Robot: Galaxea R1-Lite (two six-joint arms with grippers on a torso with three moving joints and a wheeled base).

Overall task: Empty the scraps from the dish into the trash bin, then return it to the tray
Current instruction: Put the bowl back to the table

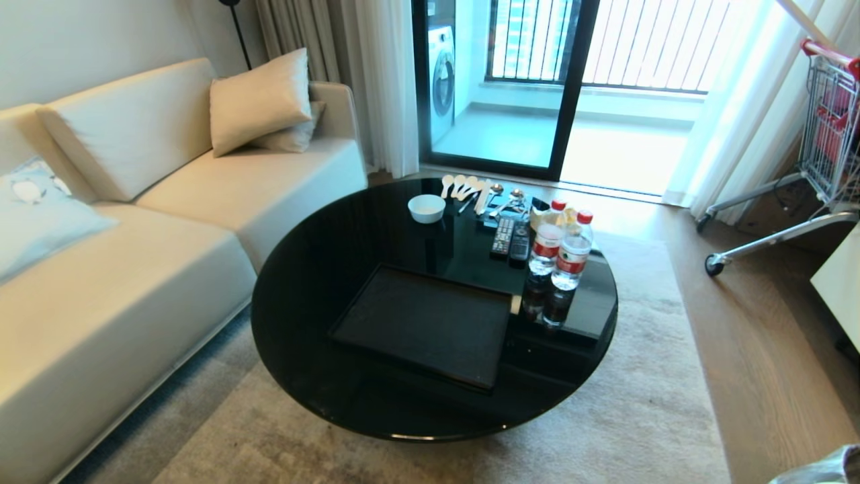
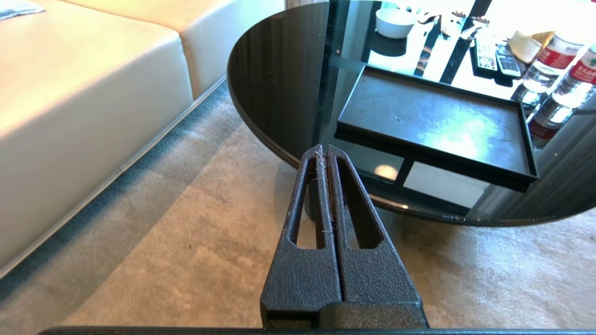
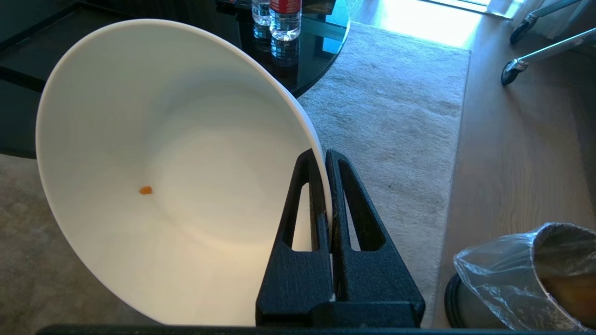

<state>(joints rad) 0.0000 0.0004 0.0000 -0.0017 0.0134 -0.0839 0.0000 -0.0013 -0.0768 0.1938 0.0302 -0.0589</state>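
My right gripper [image 3: 322, 156] is shut on the rim of the dish [image 3: 163, 163], a deep white bowl held tilted over the carpet beside the table. Of the scraps, only one tiny orange crumb [image 3: 145, 190] shows, stuck to the inside wall. The trash bin [image 3: 535, 279], with its clear bag liner and black base, stands on the wood floor just beside that gripper. The black tray [image 1: 430, 323] lies bare on the round glass table [image 1: 322, 269]. My left gripper [image 2: 324, 150] is shut on nothing, parked over the carpet short of the table edge, facing the tray [image 2: 437, 121]. Neither arm shows in the head view.
A smaller white bowl [image 1: 426, 207], spoons [image 1: 470, 188], two remotes [image 1: 510, 238] and two water bottles [image 1: 564, 249] crowd the table's far and right side. A beige sofa [image 1: 134, 235] runs along the left. A shopping cart [image 1: 826, 134] stands at the far right.
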